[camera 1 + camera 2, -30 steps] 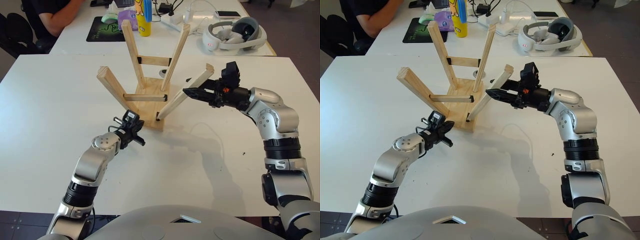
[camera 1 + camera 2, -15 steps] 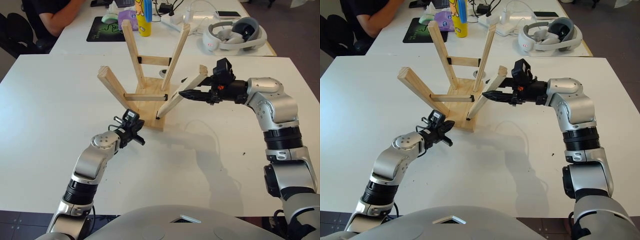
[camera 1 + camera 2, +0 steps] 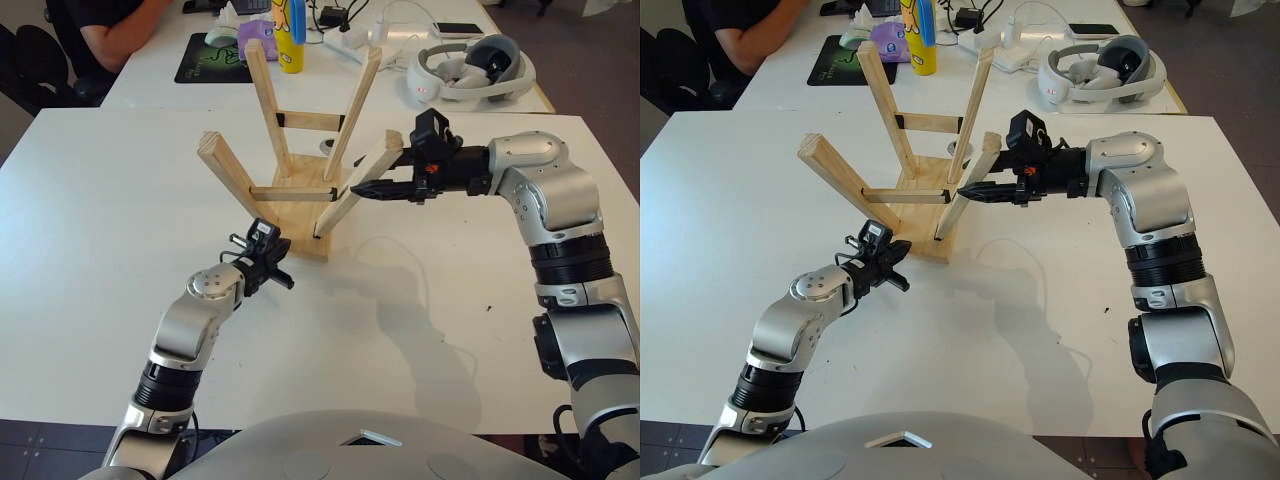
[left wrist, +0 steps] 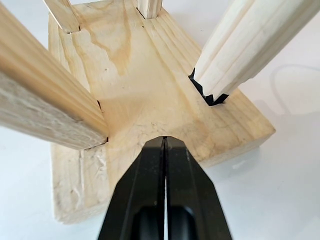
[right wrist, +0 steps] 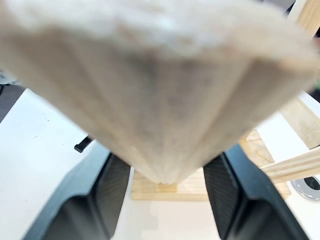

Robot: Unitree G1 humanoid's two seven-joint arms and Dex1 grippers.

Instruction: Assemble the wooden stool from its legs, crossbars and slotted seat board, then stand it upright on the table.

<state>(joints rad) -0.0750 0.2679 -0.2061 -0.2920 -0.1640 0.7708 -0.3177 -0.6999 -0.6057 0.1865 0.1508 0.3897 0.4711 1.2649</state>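
While the stool point(image 3: 228, 175) lies upside down on the white desk point(image 3: 110, 240), its seat board point(image 3: 297, 222) is flat on the desk surface. Three legs point(image 3: 265, 100) point up and outward from it; one crossbar joins the far two, and another is fixed only to the near left one. The fourth leg point(image 3: 335, 212) leans away to my right, and its lower end meets the slot at the near right corner of the seat board. I cannot tell how deep it sits there.

My right gripper point(image 3: 360, 189) pinches this leg near its middle, one finger on each side. My left gripper point(image 4: 164, 145) has its fingers pressed together and holds nothing. Its tip is at the near edge of the seat board, touching it or just beside it.

On the other desk behind, I see a white headset point(image 3: 465, 70) and a yellow bottle point(image 3: 290, 35).
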